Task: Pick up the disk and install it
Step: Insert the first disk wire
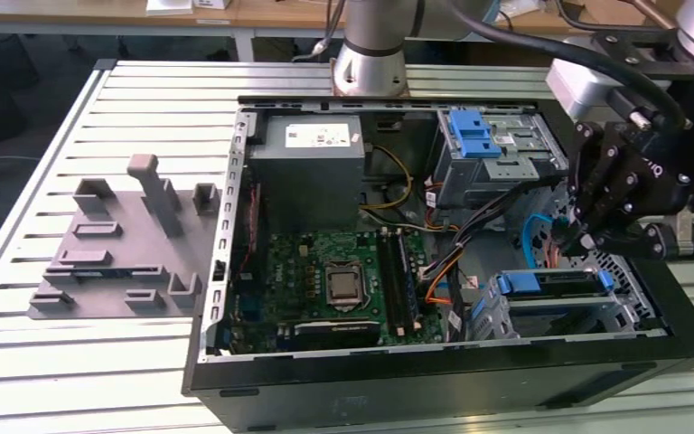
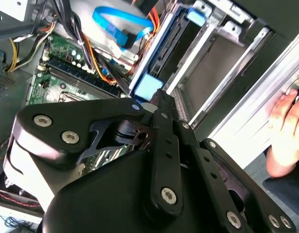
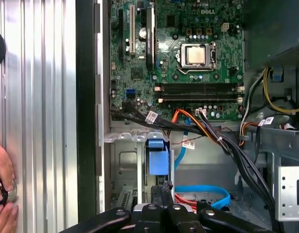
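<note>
Right beside disk (image 1: 552, 284) sitting in PC case (image 1: 444, 372) drive bay (image 1: 618, 312): gripper (image 1: 587, 242), fingers (image 3: 157, 194) pinched together, holding nothing, tips just beside disk's blue carrier tab (image 3: 157, 160).

Black linkage gripper (image 1: 588, 237) studded with silver screws (image 2: 168, 195), on a silver-grey arm (image 1: 369, 45) trailing a thick black cable (image 1: 600, 65).

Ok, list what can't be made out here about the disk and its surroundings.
Disk: in the exterior view its label and metal body sit hidden inside the drive bay; the blue carrier edge shows.
Seating depth: in the second wrist view the gripper covers the bay's near end.
Hand: cut off by the first wrist view's edge; what it touches is unclear.
</note>
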